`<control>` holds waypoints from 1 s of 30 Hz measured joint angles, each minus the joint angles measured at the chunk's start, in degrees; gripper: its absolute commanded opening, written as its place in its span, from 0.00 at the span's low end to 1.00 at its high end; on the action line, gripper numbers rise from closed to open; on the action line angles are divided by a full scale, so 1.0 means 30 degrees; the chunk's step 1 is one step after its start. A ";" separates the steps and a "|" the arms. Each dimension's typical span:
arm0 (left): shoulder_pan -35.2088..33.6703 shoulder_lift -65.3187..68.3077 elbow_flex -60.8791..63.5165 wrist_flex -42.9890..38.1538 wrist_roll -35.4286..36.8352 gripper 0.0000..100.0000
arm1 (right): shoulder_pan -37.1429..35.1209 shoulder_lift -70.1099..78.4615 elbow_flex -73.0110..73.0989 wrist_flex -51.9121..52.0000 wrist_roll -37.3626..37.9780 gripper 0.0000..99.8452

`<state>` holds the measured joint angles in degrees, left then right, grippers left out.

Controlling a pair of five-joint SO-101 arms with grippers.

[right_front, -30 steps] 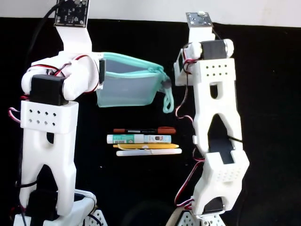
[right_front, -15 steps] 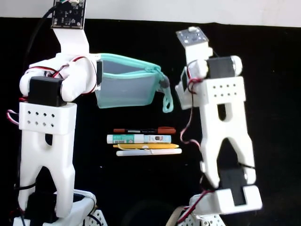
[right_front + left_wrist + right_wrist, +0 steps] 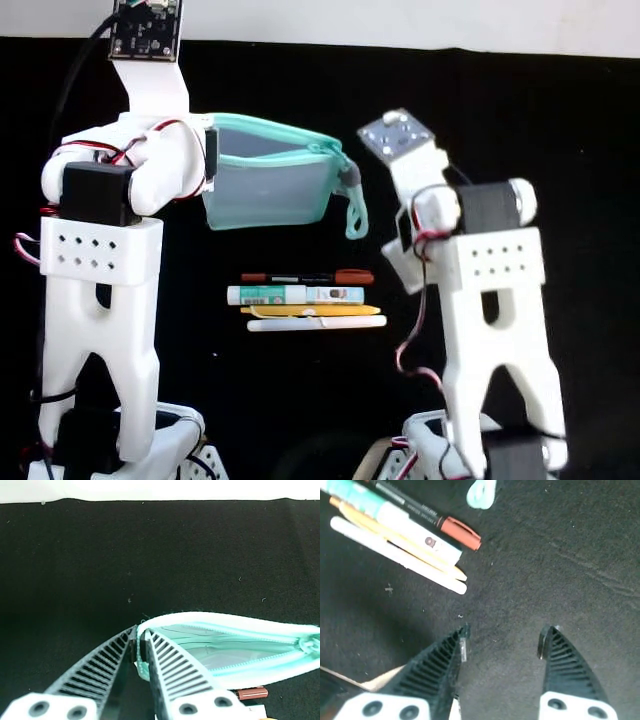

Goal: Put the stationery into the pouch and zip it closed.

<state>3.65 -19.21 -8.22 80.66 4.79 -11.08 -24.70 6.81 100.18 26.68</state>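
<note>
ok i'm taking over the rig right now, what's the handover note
Left gripper: shut on one end of the pouch, which is open at the top.
Right gripper: open, empty, over the black cloth near the pens.
Stationery: four pens lie side by side on the cloth, all outside the pouch.
Done: pouch gripped and open.
Left: load all four pens, then zip it closed.

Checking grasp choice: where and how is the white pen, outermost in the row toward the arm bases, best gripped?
Probably mid-barrel, from above, straddled crosswise: the white pen lies flat with its base-facing side free, while the yellow pen crowds its far side.
</note>
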 measured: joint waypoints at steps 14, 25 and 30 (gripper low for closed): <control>0.0000 -0.0176 0.1377 -0.0088 0.0000 0.01 | -0.4337 -0.2608 0.4366 0.0000 0.3897 0.22; 0.0000 -0.0176 0.1377 -0.0088 0.0000 0.01 | -0.7619 -0.2637 0.7179 -0.2403 0.4923 0.22; 0.0000 -0.0176 0.1377 -0.0088 0.0000 0.01 | -0.8498 -0.2637 0.9114 -0.5216 0.4952 0.22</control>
<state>3.65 -19.74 -4.09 80.40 4.79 -36.57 -32.62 34.15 84.53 41.54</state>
